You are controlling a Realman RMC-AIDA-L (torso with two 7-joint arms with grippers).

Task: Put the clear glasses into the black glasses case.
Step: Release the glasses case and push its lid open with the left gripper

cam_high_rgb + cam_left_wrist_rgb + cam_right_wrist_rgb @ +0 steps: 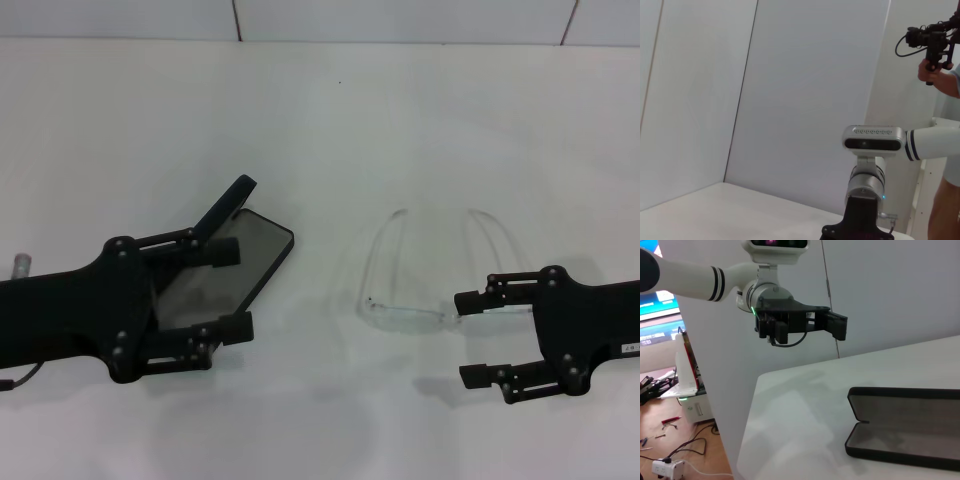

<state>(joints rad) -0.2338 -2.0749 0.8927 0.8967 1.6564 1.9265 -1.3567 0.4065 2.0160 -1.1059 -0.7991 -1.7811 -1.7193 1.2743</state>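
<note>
The right gripper (476, 336) hovers over the right of the table (320, 120), its fingers spread apart with nothing between them. The upper fingertip hovers above the clear glasses (405, 314), near their bridge, not touching them. The glasses rest on the table between the two arms, lens front toward the robot, both temples unfolded and pointing away.

The left gripper (235, 290) hovers over the black glasses case (262, 250), fingers likewise spread and holding nothing. The case lies open on the left, lid raised at an angle, grey lining exposed. In the right wrist view the case (905, 425) shows as empty.

Handling judgement: the glasses appear light, thin and smooth, so they will likely slide on the table under a sideways push and may flex if squeezed hard. The temples are springy and offer a poor hold. The firmer place to take hold is the lens corner where the temple hinge joins, or the upper edge of the lens, with a gentle closing force. With temples spread, the glasses may not seat flat in the case.
</note>
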